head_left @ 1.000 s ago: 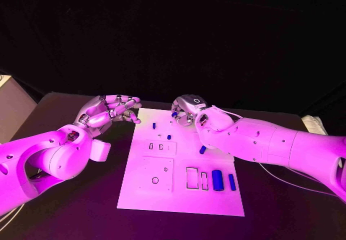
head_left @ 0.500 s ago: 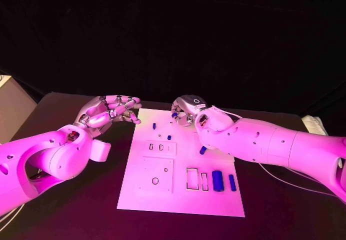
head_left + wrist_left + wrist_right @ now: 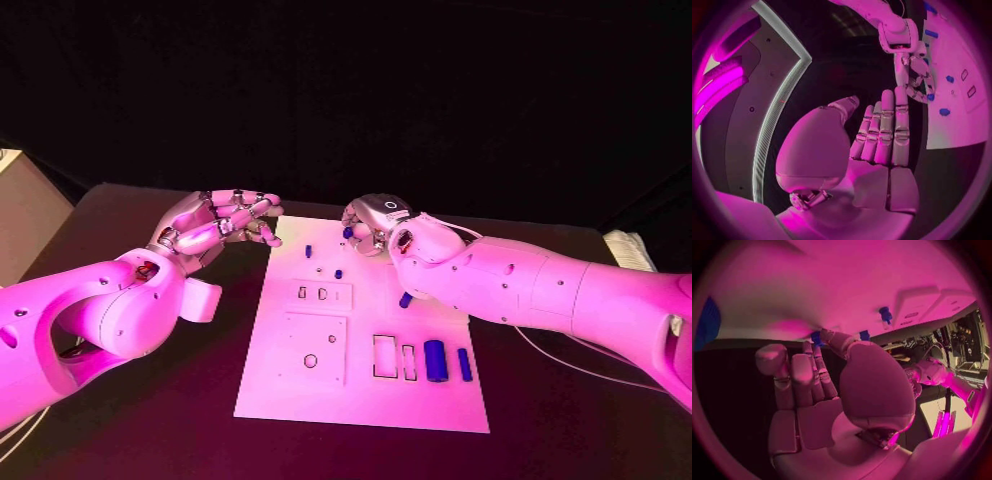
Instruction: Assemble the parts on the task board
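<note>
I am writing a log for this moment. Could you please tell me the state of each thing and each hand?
Task board: flat on the table.
Large blue part: lying on the board.
Small blue part: just released by the right hand's fingertips.
Right hand: opening, has let go of that part.
Left hand: fingers curled, holding nothing.

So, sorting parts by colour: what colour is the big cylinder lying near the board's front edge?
Blue; the cylinder shows best in the head view.

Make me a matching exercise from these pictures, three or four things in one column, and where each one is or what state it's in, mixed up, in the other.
1. left hand
2. right hand
3. large blue cylinder
4. task board

A. lies on the board's near part
B. opens beside a small blue part
C. off the board's far left corner, holds nothing
D. white plate, mid-table

Pairs: 1-C, 2-B, 3-A, 4-D
</note>
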Tool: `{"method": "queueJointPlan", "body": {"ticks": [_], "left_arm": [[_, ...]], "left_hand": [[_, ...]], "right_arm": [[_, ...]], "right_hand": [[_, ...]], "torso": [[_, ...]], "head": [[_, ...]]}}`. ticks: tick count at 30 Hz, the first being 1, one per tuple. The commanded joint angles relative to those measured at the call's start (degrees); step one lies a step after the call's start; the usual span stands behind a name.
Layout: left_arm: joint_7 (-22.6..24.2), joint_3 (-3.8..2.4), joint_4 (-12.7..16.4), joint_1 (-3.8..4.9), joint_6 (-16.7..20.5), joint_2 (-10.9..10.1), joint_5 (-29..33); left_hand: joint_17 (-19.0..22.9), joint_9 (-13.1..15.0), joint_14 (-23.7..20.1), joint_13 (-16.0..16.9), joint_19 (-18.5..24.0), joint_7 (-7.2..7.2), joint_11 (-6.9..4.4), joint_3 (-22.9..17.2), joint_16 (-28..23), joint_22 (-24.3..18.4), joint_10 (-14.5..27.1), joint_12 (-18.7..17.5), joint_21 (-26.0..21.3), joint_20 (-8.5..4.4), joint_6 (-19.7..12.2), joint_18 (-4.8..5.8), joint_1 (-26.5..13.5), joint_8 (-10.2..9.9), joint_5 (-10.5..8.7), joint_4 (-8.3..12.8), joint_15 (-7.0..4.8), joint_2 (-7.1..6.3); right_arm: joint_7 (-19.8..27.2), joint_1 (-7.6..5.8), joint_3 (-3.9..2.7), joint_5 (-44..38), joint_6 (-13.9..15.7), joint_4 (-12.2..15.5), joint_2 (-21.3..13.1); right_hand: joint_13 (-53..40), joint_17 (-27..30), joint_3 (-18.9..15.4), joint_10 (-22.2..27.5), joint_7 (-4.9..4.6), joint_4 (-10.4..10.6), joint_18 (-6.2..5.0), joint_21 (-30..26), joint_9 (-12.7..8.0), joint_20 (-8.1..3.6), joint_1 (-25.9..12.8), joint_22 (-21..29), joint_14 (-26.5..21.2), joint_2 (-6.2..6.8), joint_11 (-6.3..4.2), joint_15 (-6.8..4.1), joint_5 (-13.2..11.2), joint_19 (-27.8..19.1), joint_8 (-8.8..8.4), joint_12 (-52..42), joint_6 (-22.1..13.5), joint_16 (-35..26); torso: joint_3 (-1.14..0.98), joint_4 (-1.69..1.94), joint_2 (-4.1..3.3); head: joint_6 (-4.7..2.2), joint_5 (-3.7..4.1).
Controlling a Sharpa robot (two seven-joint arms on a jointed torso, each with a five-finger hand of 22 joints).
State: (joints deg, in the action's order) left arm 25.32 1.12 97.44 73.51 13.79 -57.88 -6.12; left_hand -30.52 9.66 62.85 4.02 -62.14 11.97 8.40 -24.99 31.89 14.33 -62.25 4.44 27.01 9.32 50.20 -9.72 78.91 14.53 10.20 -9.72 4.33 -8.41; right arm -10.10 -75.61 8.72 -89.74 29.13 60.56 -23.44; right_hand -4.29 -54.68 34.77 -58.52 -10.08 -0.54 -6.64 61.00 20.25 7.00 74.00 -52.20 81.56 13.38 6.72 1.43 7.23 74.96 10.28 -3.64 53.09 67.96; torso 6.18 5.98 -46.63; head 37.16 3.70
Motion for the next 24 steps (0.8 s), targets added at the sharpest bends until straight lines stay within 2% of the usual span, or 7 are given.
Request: {"method": "queueJointPlan", "body": {"ticks": [1,7,14,17,21,23,24], "left_arm": [[0.2,-0.03,0.0,0.09,-1.15,0.09,-0.23],[0.19,-0.03,-0.15,0.09,-1.19,0.03,-0.23],[0.09,-0.02,-0.43,0.08,-1.37,-0.17,-0.23],[0.04,-0.02,-0.57,0.07,-1.43,-0.21,-0.23],[0.02,-0.01,-0.67,0.06,-1.5,-0.31,-0.23],[0.01,-0.01,-0.7,0.05,-1.53,-0.34,-0.23],[0.01,0.0,-0.72,0.05,-1.56,-0.35,-0.23]], "left_hand": [[-0.05,0.09,-0.37,0.0,0.33,0.2,0.05,-0.33,0.35,0.05,-0.01,-0.39,0.31,-0.05,0.01,-0.49,-0.07,-0.28,-0.09,-0.1,-0.05,-0.03],[-0.05,0.09,-0.37,0.0,0.33,0.2,0.05,-0.33,0.35,0.05,-0.01,-0.39,0.31,-0.05,0.01,-0.49,-0.07,-0.28,-0.09,-0.1,-0.05,-0.03],[-0.05,0.09,-0.37,0.0,0.33,0.2,0.05,-0.33,0.35,0.05,-0.01,-0.39,0.31,-0.05,0.01,-0.49,-0.07,-0.28,-0.09,-0.1,-0.05,-0.03],[-0.05,0.09,-0.37,0.0,0.33,0.2,0.05,-0.33,0.35,0.05,-0.01,-0.39,0.31,-0.05,0.01,-0.49,-0.07,-0.28,-0.09,-0.1,-0.05,-0.03],[-0.05,0.09,-0.37,0.0,0.33,0.2,0.05,-0.33,0.35,0.05,-0.01,-0.39,0.31,-0.05,0.01,-0.49,-0.07,-0.28,-0.09,-0.1,-0.05,-0.03],[-0.12,0.1,-0.45,-0.01,0.44,0.2,0.06,-0.36,0.44,0.15,0.0,-0.4,0.46,-0.04,-0.01,-0.5,-0.1,-0.3,-0.09,-0.09,-0.03,-0.03],[-0.12,0.1,-0.45,-0.01,0.44,0.2,0.06,-0.36,0.44,0.15,0.0,-0.4,0.46,-0.04,-0.01,-0.5,-0.1,-0.3,-0.09,-0.09,-0.03,-0.03]], "right_arm": [[0.31,0.0,0.01,-0.48,-0.71,0.37,-0.31],[0.11,-0.03,-0.02,-0.68,1.41,3.94,-3.17],[0.59,-0.8,-0.67,6.1,4.69,10.99,-9.92],[0.95,-1.33,-1.05,10.84,4.71,13.79,-13.06],[1.37,-2.13,-1.38,15.34,2.19,16.5,-17.06],[1.39,-2.4,-1.47,16.35,0.4,17.11,-18.58],[1.37,-2.49,-1.5,16.62,-0.49,17.22,-19.18]], "right_hand": [[0.29,1.24,-1.64,1.21,0.03,0.08,-1.37,-1.81,-0.23,0.01,0.35,1.91,-0.66,0.31,0.05,0.01,0.69,-0.73,-0.68,-0.06,-0.72,-0.82],[0.45,2.79,-6.3,2.63,0.41,0.58,-1.64,-4.14,-0.57,-0.07,2.18,3.94,-1.31,-0.41,-0.08,-0.08,1.29,-0.87,-1.75,-1.03,-1.28,-1.67],[0.12,2.46,-7.13,0.69,0.11,1.29,-1.69,-4.99,-0.6,-0.23,2.78,4.58,-1.11,-0.92,-0.2,-0.2,1.76,-0.62,-1.77,-2.93,-0.23,-1.24],[-0.42,-0.57,-6.69,-2.05,0.38,2.05,-1.03,-2.1,-0.7,-0.47,2.18,0.98,0.17,-0.45,-0.65,-0.5,1.79,1.28,-2.03,-5.31,0.17,1.24],[-2.98,-7.02,-6.25,-10.27,1.25,2.71,0.56,5.18,-0.71,-1.53,1.4,-7.74,2.8,0.71,-2.42,-1.84,3.2,5.13,-2.33,-10.86,0.51,5.95],[-5.6,-11.02,-7.33,-14.02,1.82,2.7,1.6,9.73,-0.74,-2.34,1.39,-13.19,4.01,1.4,-3.43,-2.71,3.82,7.24,-2.67,-14.81,0.22,8.63],[-9.76,-11.72,-9.54,-12.8,1.78,2.91,2.07,11.66,-0.69,-2.71,1.78,-15.48,4.1,1.64,-3.56,-2.9,4.42,7.92,-2.99,-19.34,-0.22,9.2]], "torso": [[-0.02,-0.09,0.0],[-0.11,-0.15,0.07],[-0.36,-0.91,0.1],[-0.51,-1.23,0.12],[-0.73,-1.55,0.22],[-0.84,-1.68,0.24],[-0.91,-1.76,0.25]], "head": [[0.09,-0.1],[0.05,-0.04],[-0.06,-0.13],[-0.16,-0.1],[-0.4,-0.12],[-0.58,-0.21],[-0.58,-0.25]]}}
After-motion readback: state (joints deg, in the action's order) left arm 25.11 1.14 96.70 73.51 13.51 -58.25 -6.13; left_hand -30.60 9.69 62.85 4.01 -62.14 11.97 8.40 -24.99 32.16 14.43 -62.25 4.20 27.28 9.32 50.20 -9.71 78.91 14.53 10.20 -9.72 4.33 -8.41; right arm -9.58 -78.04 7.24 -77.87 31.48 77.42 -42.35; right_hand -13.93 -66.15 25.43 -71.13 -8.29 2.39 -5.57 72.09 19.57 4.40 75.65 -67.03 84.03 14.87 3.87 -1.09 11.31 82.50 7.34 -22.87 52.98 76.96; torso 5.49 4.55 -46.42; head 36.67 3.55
